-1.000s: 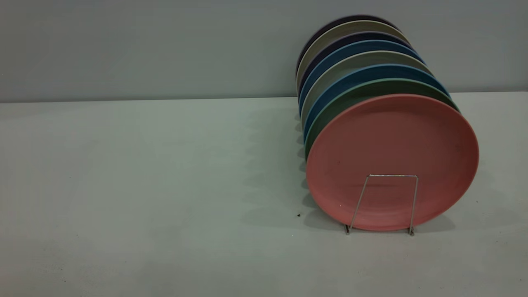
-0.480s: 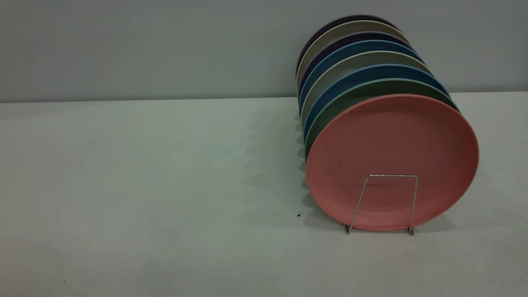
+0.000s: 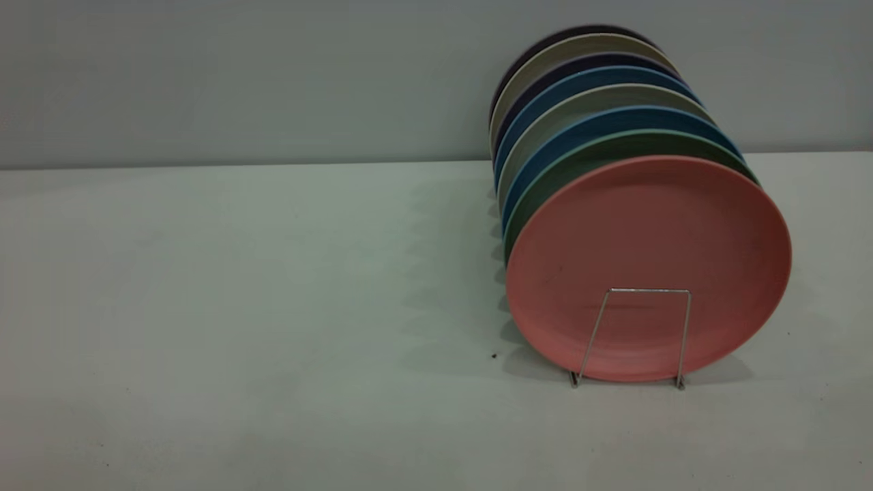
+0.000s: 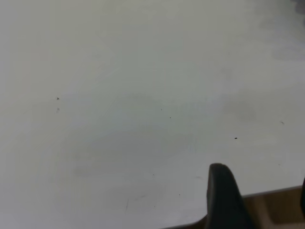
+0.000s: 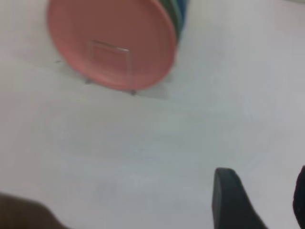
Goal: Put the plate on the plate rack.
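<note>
The salmon-pink plate (image 3: pixel 648 252) stands on edge in the front slot of the wire plate rack (image 3: pixel 648 290), behind the rack's front loop. It also shows in the right wrist view (image 5: pixel 112 33), with the loop of the rack (image 5: pixel 108 45) in front of it. No arm appears in the exterior view. My right gripper (image 5: pixel 262 191) is open and empty over the bare table, well away from the plate. My left gripper (image 4: pixel 261 191) is open and empty above the table's edge.
Behind the pink plate stand a teal-green plate (image 3: pixel 614 144), blue plates (image 3: pixel 600 117) and several grey and dark ones, filling the rack back to the wall. The white table (image 3: pixel 239 307) stretches out to the left of the rack. The table edge (image 4: pixel 267 192) shows in the left wrist view.
</note>
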You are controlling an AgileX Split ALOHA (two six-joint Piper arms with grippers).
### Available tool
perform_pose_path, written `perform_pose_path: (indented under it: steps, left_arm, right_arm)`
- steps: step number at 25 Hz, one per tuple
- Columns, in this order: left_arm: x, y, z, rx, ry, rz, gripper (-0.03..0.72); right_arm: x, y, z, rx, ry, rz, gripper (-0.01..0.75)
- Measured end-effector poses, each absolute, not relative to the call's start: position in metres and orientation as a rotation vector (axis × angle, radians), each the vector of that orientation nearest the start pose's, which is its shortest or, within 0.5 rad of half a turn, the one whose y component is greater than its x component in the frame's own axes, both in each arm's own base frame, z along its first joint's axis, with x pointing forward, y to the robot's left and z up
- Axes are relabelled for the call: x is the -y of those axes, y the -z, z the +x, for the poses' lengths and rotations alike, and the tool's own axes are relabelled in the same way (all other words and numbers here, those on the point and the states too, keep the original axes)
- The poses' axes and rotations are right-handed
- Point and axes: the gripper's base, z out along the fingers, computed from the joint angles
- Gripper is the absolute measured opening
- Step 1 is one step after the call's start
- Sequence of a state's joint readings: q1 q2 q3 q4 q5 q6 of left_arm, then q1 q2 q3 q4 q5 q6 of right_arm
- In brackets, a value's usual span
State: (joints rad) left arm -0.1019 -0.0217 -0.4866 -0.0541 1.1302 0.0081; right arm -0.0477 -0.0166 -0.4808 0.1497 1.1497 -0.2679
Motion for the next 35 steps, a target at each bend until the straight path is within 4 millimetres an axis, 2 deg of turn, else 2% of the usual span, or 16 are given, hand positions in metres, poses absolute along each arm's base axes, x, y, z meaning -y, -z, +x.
perform_pose_path:
  steps: [7,19,35]
  left_arm:
    - [0.0034,-0.268,-0.0101,-2.103,0.122,0.121,0.416]
    - [0.0036,-0.268,-0.01,-2.104,0.106,0.095,0.416]
    - [0.0037,-0.268,-0.0099,-2.104,0.09,0.07,0.416]
  right_arm:
    - [-0.0139,-0.2655,-0.0078,-2.123,0.078,-0.117,0.333]
    - [-0.0133,-0.2655,-0.0091,-2.114,0.022,-0.215,0.333]
    - [-0.013,-0.2655,-0.0094,-2.111,0.007,-0.243,0.333]
